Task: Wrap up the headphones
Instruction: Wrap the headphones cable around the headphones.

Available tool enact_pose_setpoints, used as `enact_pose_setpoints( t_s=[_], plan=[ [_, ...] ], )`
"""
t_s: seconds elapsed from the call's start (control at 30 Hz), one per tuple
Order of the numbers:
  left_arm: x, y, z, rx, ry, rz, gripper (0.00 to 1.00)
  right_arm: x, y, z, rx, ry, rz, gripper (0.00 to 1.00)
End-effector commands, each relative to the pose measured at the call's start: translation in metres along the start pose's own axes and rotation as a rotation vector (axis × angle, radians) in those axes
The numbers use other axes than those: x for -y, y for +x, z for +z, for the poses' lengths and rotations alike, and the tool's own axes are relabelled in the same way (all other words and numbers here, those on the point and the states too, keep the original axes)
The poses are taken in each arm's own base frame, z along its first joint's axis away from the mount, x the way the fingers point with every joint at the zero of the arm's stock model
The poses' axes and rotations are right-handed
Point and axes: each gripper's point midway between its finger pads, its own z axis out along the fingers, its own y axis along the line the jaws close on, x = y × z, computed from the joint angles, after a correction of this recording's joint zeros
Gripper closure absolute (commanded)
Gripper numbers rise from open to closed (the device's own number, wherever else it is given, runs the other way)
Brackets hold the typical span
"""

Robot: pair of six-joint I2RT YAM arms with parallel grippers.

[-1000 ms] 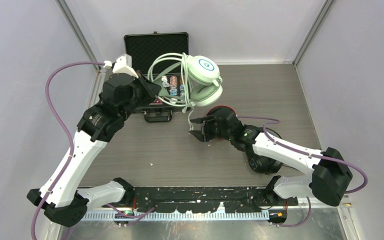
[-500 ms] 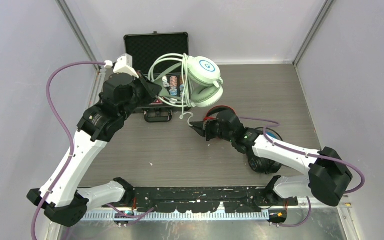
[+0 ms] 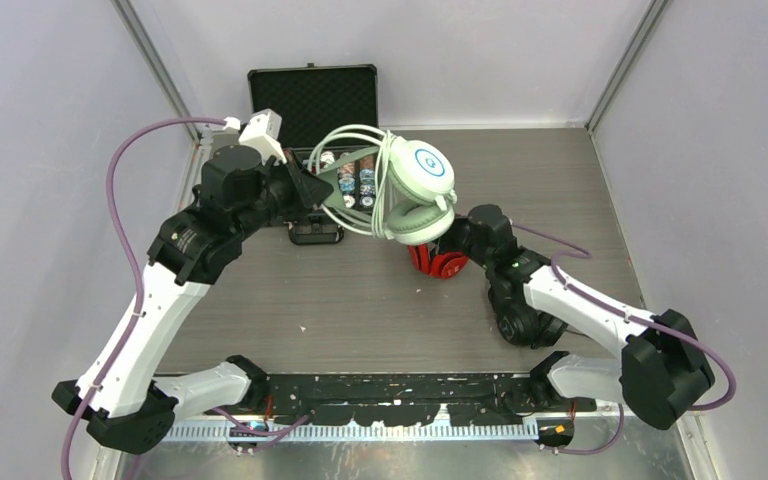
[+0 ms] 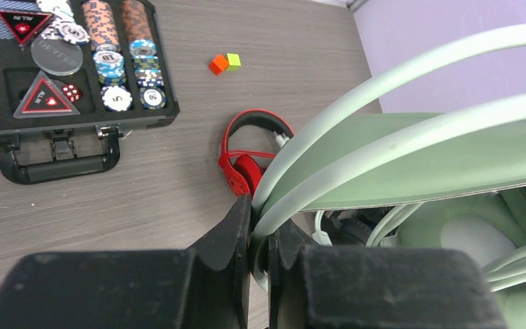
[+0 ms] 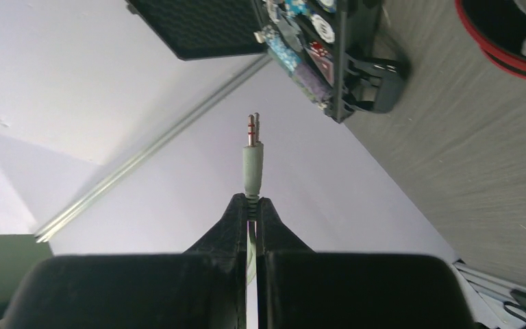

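Observation:
The mint-green and white headphones (image 3: 415, 178) hang above the table, and my left gripper (image 3: 312, 189) is shut on their headband (image 4: 383, 147). In the left wrist view the band runs between the left gripper's (image 4: 260, 216) black fingers. My right gripper (image 5: 252, 201) is shut on the pale cable just behind its jack plug (image 5: 252, 159), which points away from the fingers. From above, the right fingertips are hidden under the mint ear cups. The red headphones (image 3: 440, 262) lie on the table below them. The black headphones (image 3: 522, 322) lie partly under the right arm.
An open black case (image 3: 312, 98) of poker chips (image 4: 113, 62) stands at the back left, its handle (image 4: 58, 161) towards me. A red and a green cube (image 4: 224, 63) sit on the wood table beyond the red headphones (image 4: 248, 164). Grey walls enclose the table.
My right gripper has shut on the cable's plug end and moved right and back, under the mint headphones. The left arm has moved the mint headphones only a little.

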Motion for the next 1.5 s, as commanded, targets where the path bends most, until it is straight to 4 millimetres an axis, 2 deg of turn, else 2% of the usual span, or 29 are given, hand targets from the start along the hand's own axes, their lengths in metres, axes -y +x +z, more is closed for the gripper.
enact_pose_setpoints(
  t_s=[0.0,0.1,0.17,0.33,0.43,0.5,0.6,0.7,0.87,1.0,1.13,1.27,1.4,1.47],
  plan=[
    [0.050,-0.028,-0.039,0.050,0.237,0.066,1.00,-0.036,-0.010,-0.010,0.026,-0.110,0.040,1.00],
    [0.058,-0.018,-0.043,-0.015,0.294,0.138,1.00,-0.049,-0.013,-0.012,0.026,-0.157,-0.036,1.00],
    [0.058,-0.004,-0.042,-0.091,0.320,0.190,1.00,-0.059,-0.015,-0.013,0.029,-0.181,-0.107,1.00],
    [0.034,0.033,-0.038,-0.277,0.261,0.283,1.00,-0.079,-0.027,-0.024,0.090,-0.239,-0.298,1.00],
    [0.020,0.050,-0.034,-0.351,0.233,0.329,1.00,-0.092,-0.026,-0.038,0.114,-0.303,-0.433,1.00],
    [0.011,0.060,-0.033,-0.397,0.218,0.363,1.00,-0.100,-0.020,-0.047,0.113,-0.347,-0.547,1.00],
    [-0.005,0.075,-0.028,-0.469,0.174,0.405,1.00,-0.109,0.001,-0.060,0.046,-0.425,-0.711,1.00],
    [-0.022,0.092,-0.023,-0.550,0.145,0.458,1.00,-0.107,0.011,-0.066,0.004,-0.463,-0.823,1.00],
    [-0.053,0.131,-0.014,-0.731,0.153,0.581,1.00,-0.091,0.028,-0.063,-0.114,-0.499,-0.930,0.99],
    [-0.076,0.153,-0.008,-0.854,0.156,0.680,1.00,-0.067,0.036,-0.053,-0.162,-0.471,-0.975,0.99],
    [-0.096,0.156,0.004,-0.897,0.067,0.707,1.00,-0.035,0.044,-0.040,-0.153,-0.382,-1.041,1.00],
    [-0.124,0.159,0.002,-0.977,-0.056,0.660,1.00,-0.008,0.043,-0.032,-0.108,-0.309,-1.061,1.00],
    [-0.148,0.157,-0.003,-1.001,-0.144,0.592,1.00,0.012,0.024,-0.021,-0.007,-0.226,-1.063,1.00],
    [-0.153,0.154,-0.002,-0.984,-0.166,0.575,1.00,0.023,0.017,-0.015,0.025,-0.189,-1.054,1.00]
  ],
)
